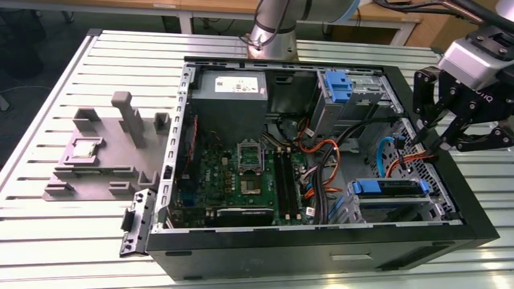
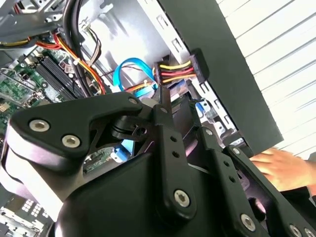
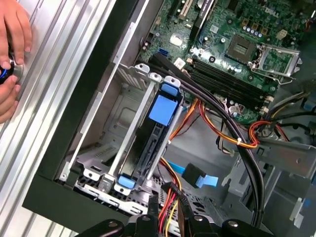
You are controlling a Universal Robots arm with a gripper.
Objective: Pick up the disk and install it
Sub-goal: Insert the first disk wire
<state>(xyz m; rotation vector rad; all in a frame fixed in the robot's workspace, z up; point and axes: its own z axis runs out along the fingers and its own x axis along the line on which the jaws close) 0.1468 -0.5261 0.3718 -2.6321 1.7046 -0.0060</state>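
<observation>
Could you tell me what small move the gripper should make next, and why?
Probably a short lift straight up, away from the wiring. The disk appears to sit in the drive cage already, blue carrier upward. The gripper hangs close beside the yellow-and-red power plug, so any sideways move risks snagging cables.

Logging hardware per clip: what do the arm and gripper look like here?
The gripper is black, built of jointed link bars with silver bolt heads, has white lettering on its body, and is mounted on a silver-grey wrist block. The arm is a silver-grey round tube.
</observation>
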